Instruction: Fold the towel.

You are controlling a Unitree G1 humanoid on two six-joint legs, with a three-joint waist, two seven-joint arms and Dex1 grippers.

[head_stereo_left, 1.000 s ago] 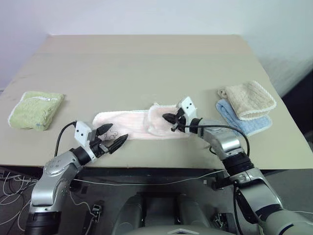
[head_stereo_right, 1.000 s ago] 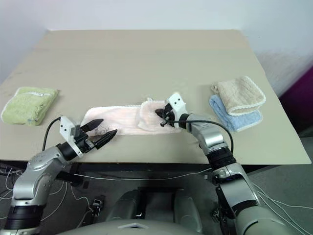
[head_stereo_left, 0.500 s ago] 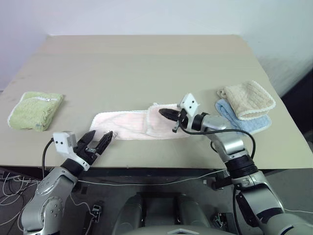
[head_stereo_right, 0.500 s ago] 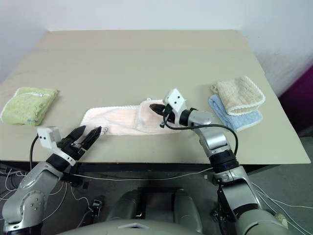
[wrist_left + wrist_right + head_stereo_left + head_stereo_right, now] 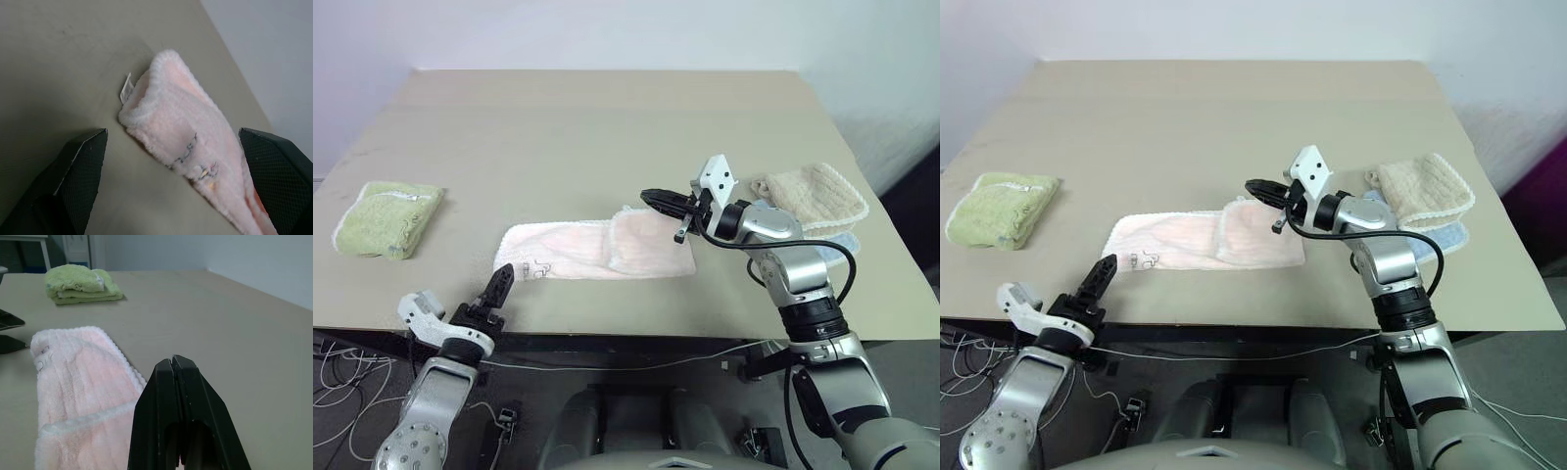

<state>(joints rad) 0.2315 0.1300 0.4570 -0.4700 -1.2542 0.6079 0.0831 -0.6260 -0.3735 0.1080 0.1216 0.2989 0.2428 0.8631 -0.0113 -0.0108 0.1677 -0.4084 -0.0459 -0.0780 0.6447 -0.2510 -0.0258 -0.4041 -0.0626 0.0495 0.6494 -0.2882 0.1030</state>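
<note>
The pale pink towel (image 5: 592, 250) lies as a long folded strip near the table's front edge, its right end doubled over to the left. Its left end (image 5: 171, 122) shows a white loop tag and a faint bluish print. My left gripper (image 5: 497, 286) is open at the front edge, just short of the towel's near left corner, its fingers (image 5: 78, 166) spread wide on either side of that end. My right gripper (image 5: 653, 199) hovers above the towel's folded right part, shut (image 5: 172, 363), holding nothing.
A light green folded towel (image 5: 386, 220) lies at the table's left. A beige folded towel (image 5: 811, 199) rests on a blue one (image 5: 1445, 238) at the right, close behind my right arm. The tan table (image 5: 607, 127) stretches bare beyond the towel.
My right gripper has risen off the towel's folded end, staying shut. My left gripper has drawn back and left to the table's front edge and rolled, staying open.
</note>
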